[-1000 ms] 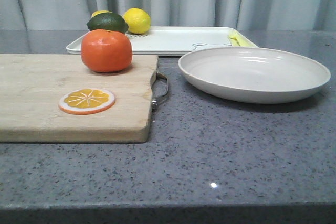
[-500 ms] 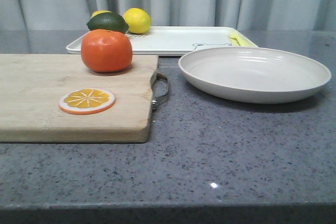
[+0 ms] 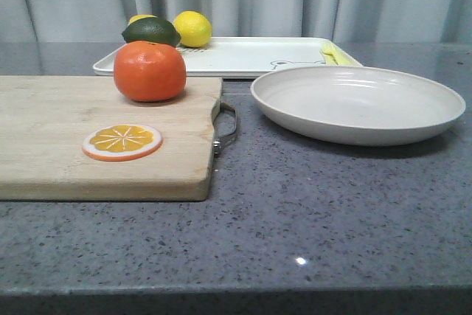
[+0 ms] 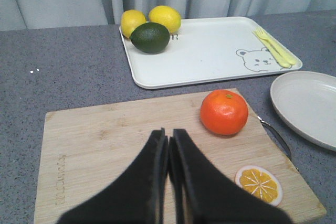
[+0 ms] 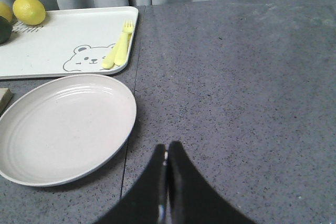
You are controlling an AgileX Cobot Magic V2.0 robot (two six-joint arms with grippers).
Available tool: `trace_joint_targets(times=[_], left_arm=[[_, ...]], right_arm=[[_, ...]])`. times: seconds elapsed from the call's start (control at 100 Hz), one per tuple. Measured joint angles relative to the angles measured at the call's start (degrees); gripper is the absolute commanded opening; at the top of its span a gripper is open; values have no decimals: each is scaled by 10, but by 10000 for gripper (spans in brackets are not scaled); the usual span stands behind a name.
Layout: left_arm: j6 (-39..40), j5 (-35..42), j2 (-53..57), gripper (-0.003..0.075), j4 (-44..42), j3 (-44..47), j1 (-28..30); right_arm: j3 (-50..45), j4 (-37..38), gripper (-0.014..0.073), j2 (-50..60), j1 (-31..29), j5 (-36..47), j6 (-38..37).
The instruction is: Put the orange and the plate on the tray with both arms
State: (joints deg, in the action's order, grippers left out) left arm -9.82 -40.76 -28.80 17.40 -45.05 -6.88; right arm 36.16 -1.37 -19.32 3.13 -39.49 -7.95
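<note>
The glossy orange (image 3: 150, 71) (image 4: 223, 112) rests on the far right part of a wooden cutting board (image 3: 66, 138). A wide off-white plate (image 3: 358, 102) (image 5: 64, 128) lies on the grey counter right of the board. Behind both sits the white tray (image 3: 243, 55) (image 4: 210, 51) (image 5: 58, 40) with a bear drawing. My left gripper (image 4: 169, 136) hangs shut and empty above the board, short of the orange. My right gripper (image 5: 166, 149) is shut and empty over bare counter beside the plate's rim. Neither gripper appears in the front view.
An orange slice disc (image 3: 122, 142) lies on the board's front. Two lemons (image 4: 164, 18) and a green lime (image 4: 150, 37) crowd the tray's far left corner; a yellow fork (image 5: 119, 48) lies at its right end. A metal handle (image 3: 227, 127) juts from the board. Grey curtains hang behind.
</note>
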Motion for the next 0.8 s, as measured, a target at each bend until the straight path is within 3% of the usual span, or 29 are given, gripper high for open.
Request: trace_joint_targets(times=[0.34,0.44,0.49,0.66,0.73,0.8], left_arm=[[-12,-13,-10,6,1,-1,0],[-13,-20,-10,119,1,-1,0],[-13,-23,-10,216,1,-1,0],[-14,-27,-10,524,1,-1,0],[-29,-28,-10,576,1,-1,0],[-52,-29,-10,578,1,-1,0]], right_arm=[[1,0,-55,-1,0,0,0],[1,-5,26,-1,0,-10,0],[1,-12,94,-1,0,-12,0],[1,-33,397,-1,0,-14,0],[1,-37,480,-1,0,-14,0],[1,-39,512,-1,0,-12,0]])
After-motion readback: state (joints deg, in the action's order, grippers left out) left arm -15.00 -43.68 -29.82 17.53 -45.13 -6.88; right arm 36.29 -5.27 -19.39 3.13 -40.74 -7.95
